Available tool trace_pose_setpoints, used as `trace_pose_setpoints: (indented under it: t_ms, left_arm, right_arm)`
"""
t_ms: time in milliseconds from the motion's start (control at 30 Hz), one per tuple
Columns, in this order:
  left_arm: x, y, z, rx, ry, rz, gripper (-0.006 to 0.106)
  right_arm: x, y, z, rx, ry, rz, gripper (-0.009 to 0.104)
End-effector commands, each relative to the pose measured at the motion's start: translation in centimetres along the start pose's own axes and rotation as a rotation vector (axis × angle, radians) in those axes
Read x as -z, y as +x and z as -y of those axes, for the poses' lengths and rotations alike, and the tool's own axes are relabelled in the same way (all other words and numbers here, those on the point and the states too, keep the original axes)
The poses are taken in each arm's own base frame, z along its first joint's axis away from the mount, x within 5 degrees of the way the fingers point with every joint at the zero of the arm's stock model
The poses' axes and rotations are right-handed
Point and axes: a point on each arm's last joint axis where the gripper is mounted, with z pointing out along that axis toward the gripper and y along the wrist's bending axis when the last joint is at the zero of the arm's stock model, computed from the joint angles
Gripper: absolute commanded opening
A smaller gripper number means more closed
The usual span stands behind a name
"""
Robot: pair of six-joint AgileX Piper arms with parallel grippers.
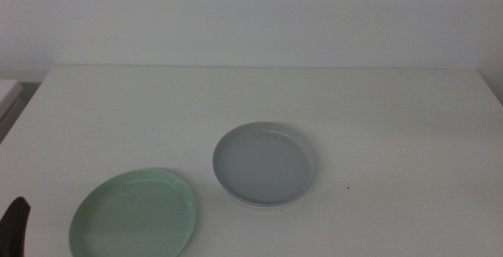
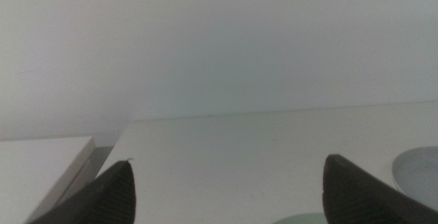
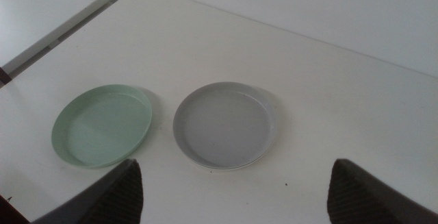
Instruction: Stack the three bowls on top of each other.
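The grey bowl sits near the table's middle. A thin white rim shows under its near edge, so it rests on the white bowl. The pale green bowl lies alone on the table, to the left and nearer the front edge. My left gripper waits at the front left with its jaws wide open and empty; one dark jaw tip shows in the middle view. My right gripper hovers open above the near side, looking down on the grey bowl and the green bowl.
The white table runs back to a plain white wall. A second white surface stands beyond the table's left edge, across a dark gap. A small dark speck lies right of the grey bowl.
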Motion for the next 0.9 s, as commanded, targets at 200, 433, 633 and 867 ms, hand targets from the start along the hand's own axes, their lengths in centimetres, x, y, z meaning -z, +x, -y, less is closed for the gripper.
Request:
trace_pose_setpoints:
  t_ms: [200, 433, 633, 867]
  left_arm:
    - [-2.1, -6.0, 0.1, 0.085, 0.013, -0.407, 0.094]
    - [-7.5, -10.1, 0.3, 0.097, 0.029, -1.011, 0.094]
    - [-13.5, -7.1, 0.6, 0.103, 0.05, -1.173, 0.094]
    - [-17.7, -2.4, 0.0, 0.103, 0.045, -1.285, 0.094]
  right_arm:
    - [0.1, 0.0, 0.0, 0.007, 0.004, 0.007, 0.093]
    - [0.1, 0.0, 0.0, 0.007, 0.004, 0.007, 0.093]
    - [0.1, 0.0, 0.0, 0.007, 0.004, 0.007, 0.093]
    - [0.1, 0.0, 0.0, 0.007, 0.004, 0.007, 0.093]
